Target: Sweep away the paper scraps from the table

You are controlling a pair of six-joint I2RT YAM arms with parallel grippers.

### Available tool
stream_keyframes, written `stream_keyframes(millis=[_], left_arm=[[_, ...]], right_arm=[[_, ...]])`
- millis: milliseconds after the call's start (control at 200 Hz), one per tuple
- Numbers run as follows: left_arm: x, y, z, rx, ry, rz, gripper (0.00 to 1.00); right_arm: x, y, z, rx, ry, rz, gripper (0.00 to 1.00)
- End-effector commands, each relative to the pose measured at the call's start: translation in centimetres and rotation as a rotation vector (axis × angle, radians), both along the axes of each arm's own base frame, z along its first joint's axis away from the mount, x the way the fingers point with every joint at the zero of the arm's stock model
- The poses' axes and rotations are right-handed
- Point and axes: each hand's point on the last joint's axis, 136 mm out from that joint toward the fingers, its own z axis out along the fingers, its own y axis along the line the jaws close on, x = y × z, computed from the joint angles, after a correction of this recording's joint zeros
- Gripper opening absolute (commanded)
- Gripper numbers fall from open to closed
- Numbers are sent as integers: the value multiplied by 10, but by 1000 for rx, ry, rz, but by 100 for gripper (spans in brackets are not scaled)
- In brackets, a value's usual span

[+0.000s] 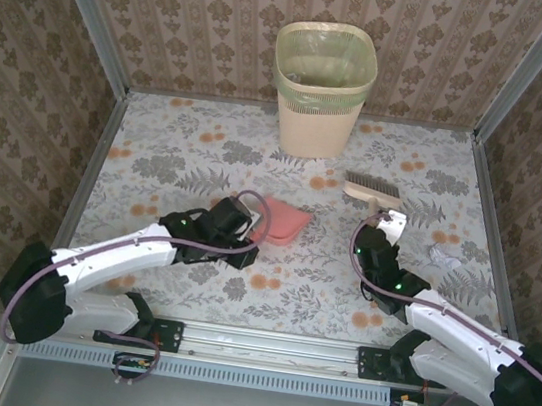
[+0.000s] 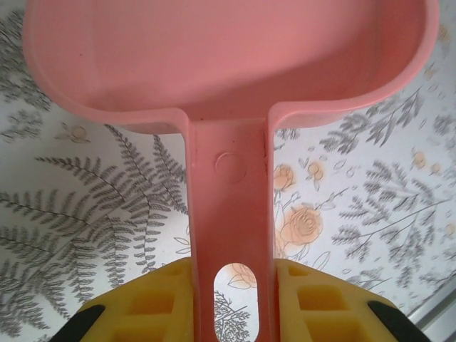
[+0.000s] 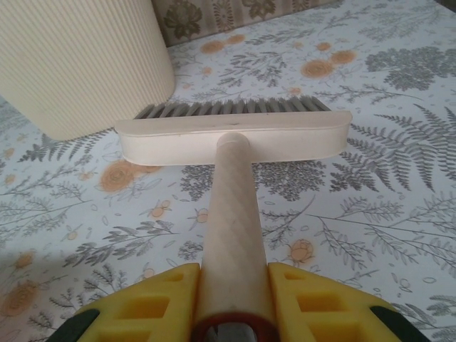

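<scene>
My left gripper (image 1: 250,228) is shut on the handle of a pink dustpan (image 1: 285,219), which sits low over the middle of the table (image 1: 176,159). In the left wrist view the yellow fingers (image 2: 153,303) clamp the slotted handle, and the pan (image 2: 228,64) holds nothing. My right gripper (image 1: 382,227) is shut on the handle of a cream hand brush (image 1: 371,189). Its head (image 3: 235,135) points at the far side, bristles pointing away from the gripper. One small white crumpled paper scrap (image 1: 437,254) lies to the right of the right gripper.
A cream waste bin (image 1: 322,89) with a green liner stands at the back centre, and its ribbed wall (image 3: 78,64) is just left of the brush head. Brown patterned walls and aluminium rails (image 1: 484,233) frame the table.
</scene>
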Motion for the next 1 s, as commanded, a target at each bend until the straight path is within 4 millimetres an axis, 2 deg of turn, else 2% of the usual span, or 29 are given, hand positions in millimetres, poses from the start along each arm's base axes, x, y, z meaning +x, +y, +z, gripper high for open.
stream_keyframes(millis=[0,135,225,385,660,800,910,995], left_arm=[[0,3,-18,50,-40,-31,0],[-6,-1,-25,78,-86,-99,0],[-11,-13,-28,68,-129,-168,0],[-18,-31,-34,87,-204,-263,0],[-37,-39,-49,122,-198,-343,0],[-45,-41,-55,164,-221,-381,0],[-49,-43,-59,194,-221,-399,0],[-48,-42,-63,229,-226,-405,0]], right_arm=[[4,-14,23,8,-50,-97,0],[-1,-27,28,4,-31,-181,0],[-7,-40,33,-1,-2,-271,0],[-13,-49,38,-6,43,-352,0],[-16,-47,88,15,143,-353,0],[-39,-79,108,38,184,-476,0],[-67,-107,108,127,222,-577,0],[-89,-122,100,223,252,-636,0]])
